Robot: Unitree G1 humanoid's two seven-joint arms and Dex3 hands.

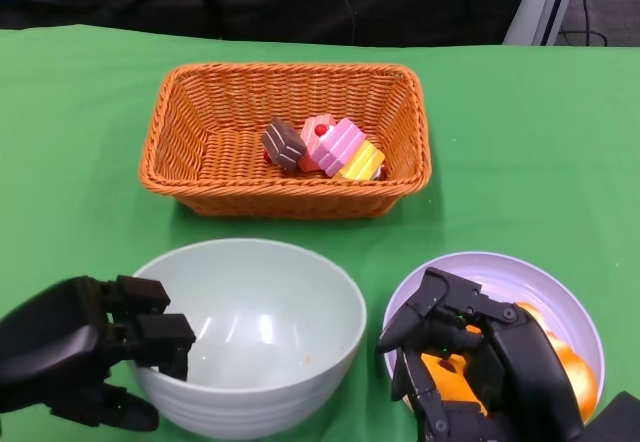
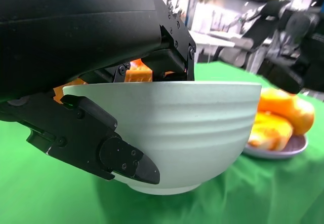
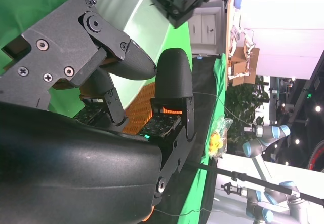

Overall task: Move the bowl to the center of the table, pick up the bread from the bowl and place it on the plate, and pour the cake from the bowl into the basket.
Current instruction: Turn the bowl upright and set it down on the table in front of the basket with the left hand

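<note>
Left hand (image 1: pixel 85 352) fingers (image 2: pixel 109 150) clasp the rim and outer wall of the emptied bowl (image 1: pixel 250 332), lowering it to the green counter (image 1: pixel 520 132). Right hand (image 1: pixel 470 362), fingers curled loosely and holding nothing, hovers over bread (image 1: pixel 570 362) on the plate (image 1: pixel 500 272). Cake pieces (image 1: pixel 325 147) lie in the basket (image 1: pixel 190 122) beyond, suggesting the task is nearly complete.

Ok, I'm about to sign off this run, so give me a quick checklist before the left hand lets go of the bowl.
1. Cake pieces inside basket: ok.
2. Bowl emptied: ok, only a small crumb shows.
3. Bowl upright on the table: not yet, still held just above it.
4. Bread on plate: ok.
5. Left hand grips the bowl's rim: ok.
6. Right hand free of the bread: ok; it hangs over the plate.
</note>
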